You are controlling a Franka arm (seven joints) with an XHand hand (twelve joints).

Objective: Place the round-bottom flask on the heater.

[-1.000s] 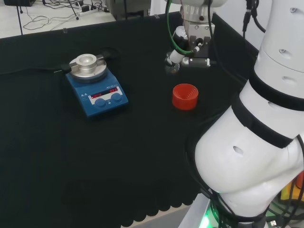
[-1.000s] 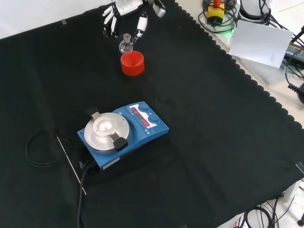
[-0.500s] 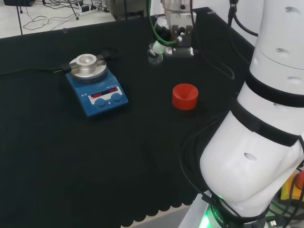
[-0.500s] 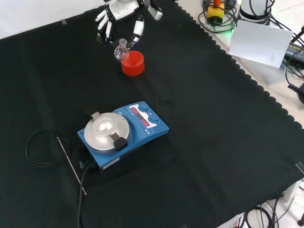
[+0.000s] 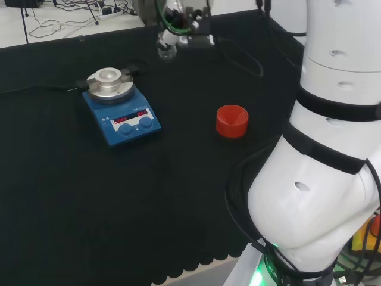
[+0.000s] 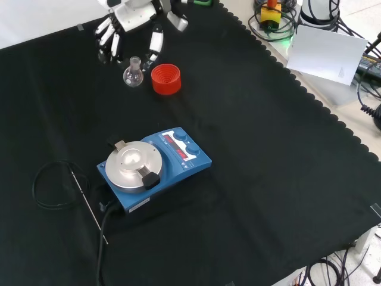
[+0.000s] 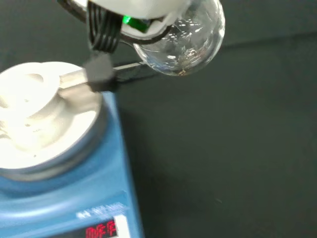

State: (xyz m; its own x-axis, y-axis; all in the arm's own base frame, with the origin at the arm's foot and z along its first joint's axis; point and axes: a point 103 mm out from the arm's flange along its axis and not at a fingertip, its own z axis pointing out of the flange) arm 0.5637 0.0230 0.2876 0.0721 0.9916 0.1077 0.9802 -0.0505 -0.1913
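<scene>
The clear round-bottom flask point(image 6: 133, 75) hangs in the air by its neck, with the hand point(image 6: 133, 16) shut on it between fingers point(image 6: 111, 42) and thumb. In the head view the flask point(image 5: 167, 52) is up and to the right of the heater point(image 5: 121, 108), whose round metal plate point(image 5: 109, 81) is bare. In the front view the flask hangs just left of the red ribbed stand point(image 6: 166, 79), well behind the heater point(image 6: 152, 167). The wrist view has the flask's bulb point(image 7: 184, 43) close by, beside and above the plate point(image 7: 40, 115).
The red stand point(image 5: 232, 121) sits on the black cloth to the right of the heater in the head view. A coiled black cable point(image 6: 52, 185) and a thin metal probe point(image 6: 89, 207) lie left of the heater in the front view. The arm's white links point(image 5: 333, 149) rise at the right.
The hand has carried the flask away from above the red stand, leftward in both views, closer to the heater. Heater and stand have not moved.
</scene>
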